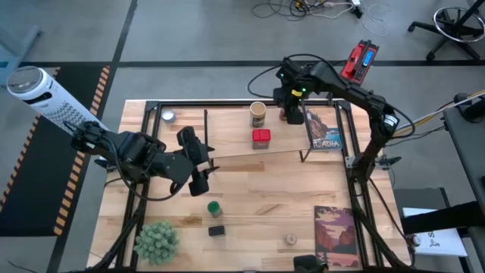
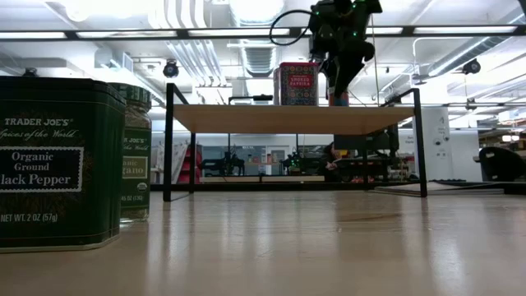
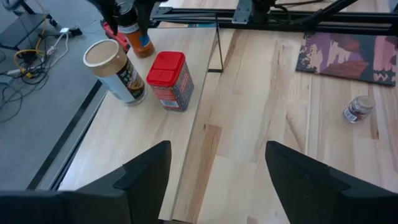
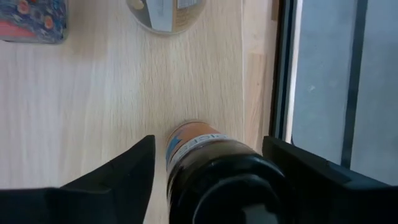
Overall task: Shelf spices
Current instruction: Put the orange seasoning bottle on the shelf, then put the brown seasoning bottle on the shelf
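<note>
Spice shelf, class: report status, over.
Right gripper open around dark-lidded jar on shelf. Left gripper open, empty. Nothing in the way.

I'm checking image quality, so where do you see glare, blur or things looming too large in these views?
Low view: the black pepper tin looms huge at the lens, ceiling lights glare, and the tabletop shines. Right wrist view: the dark-lidded jar is soft between the open right hand. High view: evenly lit.
</note>
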{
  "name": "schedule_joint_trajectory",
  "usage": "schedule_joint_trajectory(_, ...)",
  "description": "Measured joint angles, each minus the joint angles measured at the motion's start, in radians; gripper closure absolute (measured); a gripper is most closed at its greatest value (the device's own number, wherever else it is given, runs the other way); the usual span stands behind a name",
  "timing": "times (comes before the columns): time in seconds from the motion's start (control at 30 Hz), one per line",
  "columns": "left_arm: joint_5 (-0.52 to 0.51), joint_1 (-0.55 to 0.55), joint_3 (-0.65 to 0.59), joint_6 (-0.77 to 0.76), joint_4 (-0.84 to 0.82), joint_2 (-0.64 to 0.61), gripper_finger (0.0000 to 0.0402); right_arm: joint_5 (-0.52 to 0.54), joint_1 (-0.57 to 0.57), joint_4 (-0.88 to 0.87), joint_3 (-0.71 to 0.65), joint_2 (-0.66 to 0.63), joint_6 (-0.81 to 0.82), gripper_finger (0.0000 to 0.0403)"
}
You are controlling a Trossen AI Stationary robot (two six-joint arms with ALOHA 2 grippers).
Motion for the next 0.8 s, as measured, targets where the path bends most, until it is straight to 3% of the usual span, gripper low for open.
schedule_joint_trajectory(0.3,0.000,0.000,0.000,0.000,-0.001,0.000,0.0150,-0.005,0.005,0.002,0.003,-0.085,0.035,0.0116)
schedule_joint_trajectory(0.8,0.000,0.000,0.000,-0.004,-0.001,0.005,0.0159,-0.028,0.056,-0.009,0.105,-0.210,0.119,0.0134)
